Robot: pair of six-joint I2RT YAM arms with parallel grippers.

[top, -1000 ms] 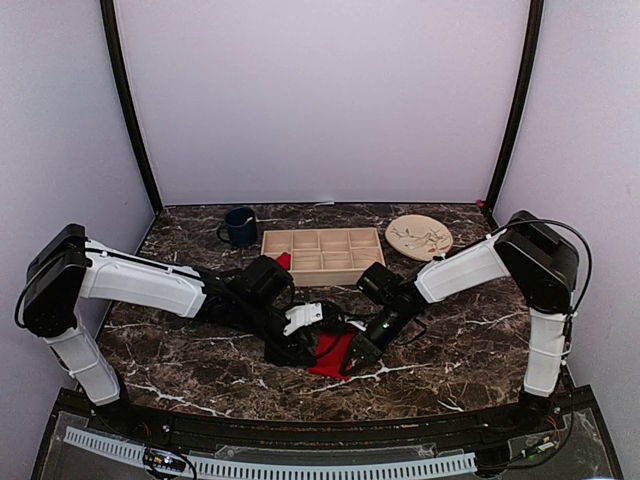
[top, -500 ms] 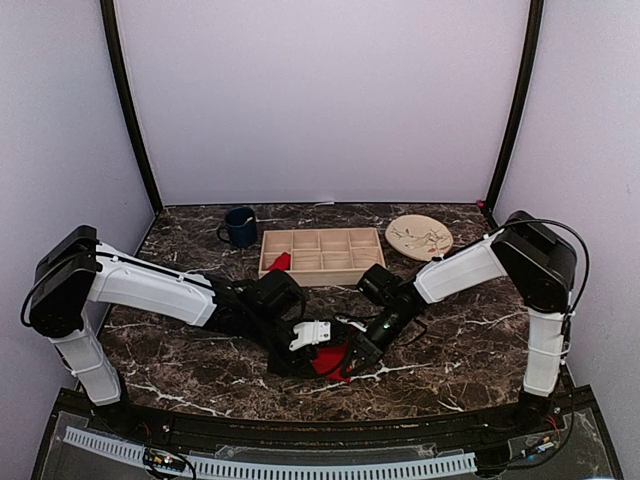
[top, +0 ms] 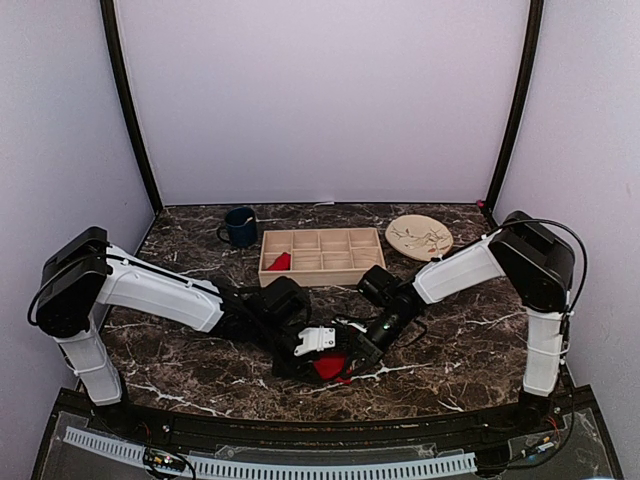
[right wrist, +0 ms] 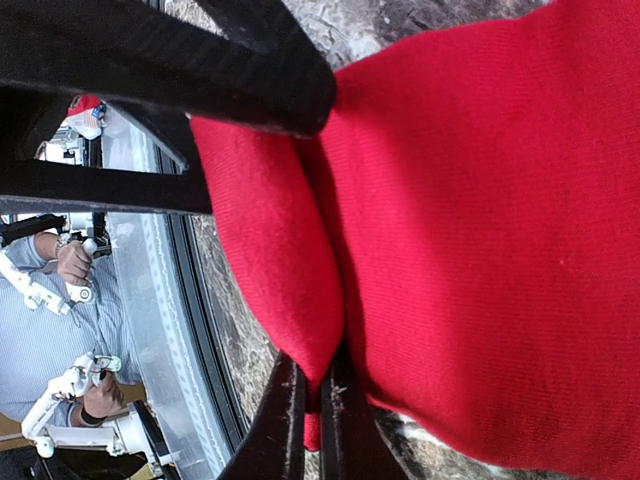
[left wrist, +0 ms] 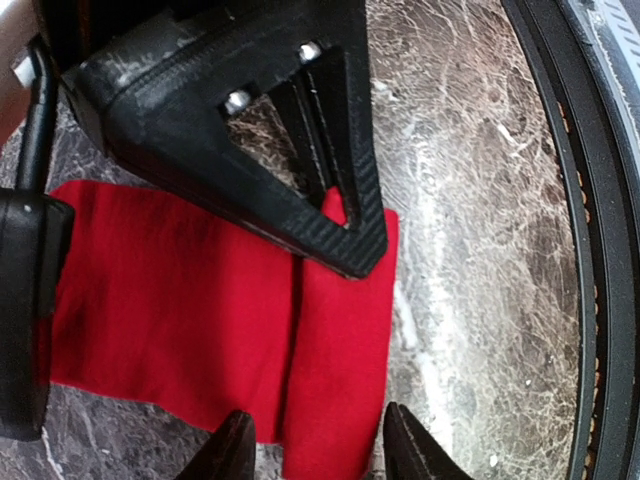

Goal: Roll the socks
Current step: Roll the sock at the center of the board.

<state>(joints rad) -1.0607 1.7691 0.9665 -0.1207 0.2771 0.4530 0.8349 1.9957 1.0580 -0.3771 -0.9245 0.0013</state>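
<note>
First sock (left wrist: pixel 180 300), red, lies flat on the dark marbled table (top: pixel 470 340) well in front of the tray (top: pixel 325 278), with one end folded over. Right gripper (right wrist: pixel 312 410): jaws nearly closed, pinching that sock's edge. Left gripper (left wrist: pixel 315 445): fingers apart, astride the folded end; firm grip or mere contact cannot be told. Tray, wooden, compartmented: second sock (top: pixel 279 261) in its near-left compartment. Blue mug (top: pixel 240 227) left of tray, tan plate (top: pixel 419 236) right of it. Plain lilac walls (top: pixel 320 100) behind
</note>
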